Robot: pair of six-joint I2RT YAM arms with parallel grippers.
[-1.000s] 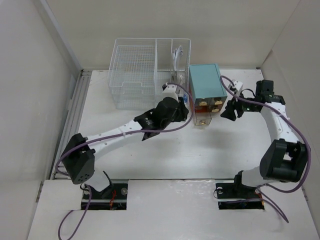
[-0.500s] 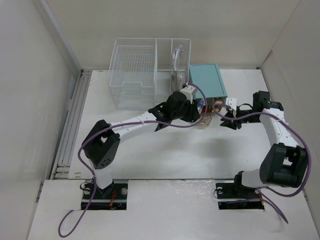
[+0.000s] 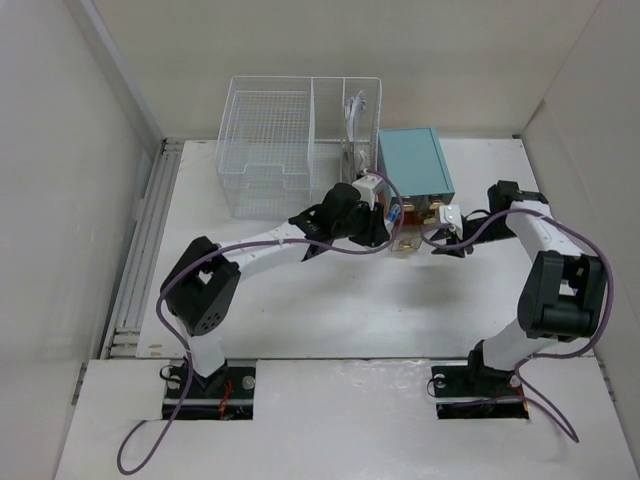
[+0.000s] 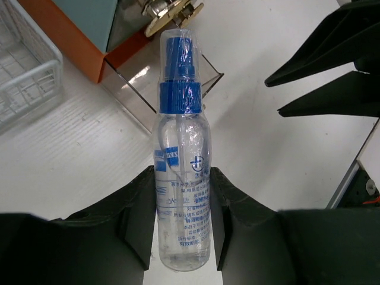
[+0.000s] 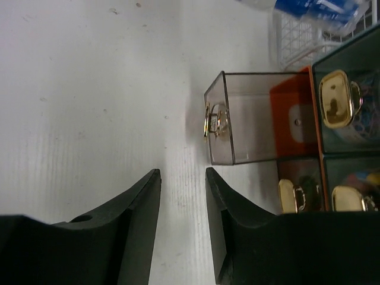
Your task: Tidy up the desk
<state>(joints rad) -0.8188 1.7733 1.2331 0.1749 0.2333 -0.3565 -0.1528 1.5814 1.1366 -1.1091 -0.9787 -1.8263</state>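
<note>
Below left gripper [image 4: 182, 178] and bottle [image 4: 180, 127], desk [image 4: 285, 160]

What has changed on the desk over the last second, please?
The left gripper, clamped on the spray bottle, moved down and slightly right beside the pulled-out drawer. The right gripper, open and empty, moved left toward the same drawer. The basket, the teal box and the drawer stayed put.

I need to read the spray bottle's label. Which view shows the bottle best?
Left wrist: the spray bottle fills the frame, label and blue cap plain, clamped in the left gripper. Top external shows only a blue-white speck at that gripper; right wrist, a blurred blue scrap at the top edge, perhaps it.
</note>
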